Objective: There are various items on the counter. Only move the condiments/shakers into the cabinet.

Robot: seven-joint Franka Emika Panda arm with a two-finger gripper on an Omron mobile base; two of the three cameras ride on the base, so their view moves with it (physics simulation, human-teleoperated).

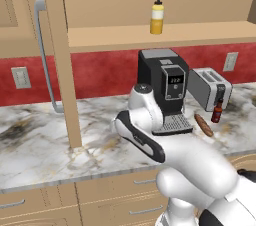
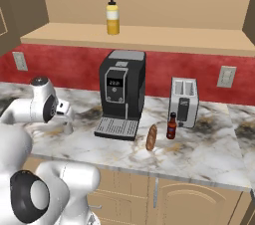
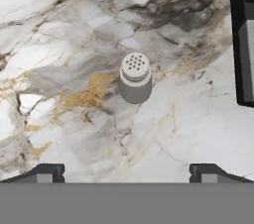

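Note:
A small grey shaker [image 3: 135, 84] with a perforated top stands upright on the marble counter [image 3: 64, 44], also seen left of the coffee machine as the shaker [image 2: 67, 129]. My gripper [image 3: 127, 172] hangs above it, open, with the fingertips wide apart and nothing between them. In the right base view the gripper [image 2: 64, 118] sits just over the shaker. The yellow squeeze bottle [image 1: 157, 16] [image 2: 113, 16] stands upright on the cabinet shelf [image 1: 200, 34]. The dark red sauce bottle [image 1: 217, 111] [image 2: 171, 126] stands on the counter in front of the toaster.
A black coffee machine [image 2: 122, 92] stands right of the shaker, and its dark edge [image 3: 243, 39] shows in the hand view. A silver toaster [image 2: 184, 101] and a brown baguette [image 2: 151, 137] lie further right. The cabinet door with its grey handle [image 1: 42, 55] stands open at the left.

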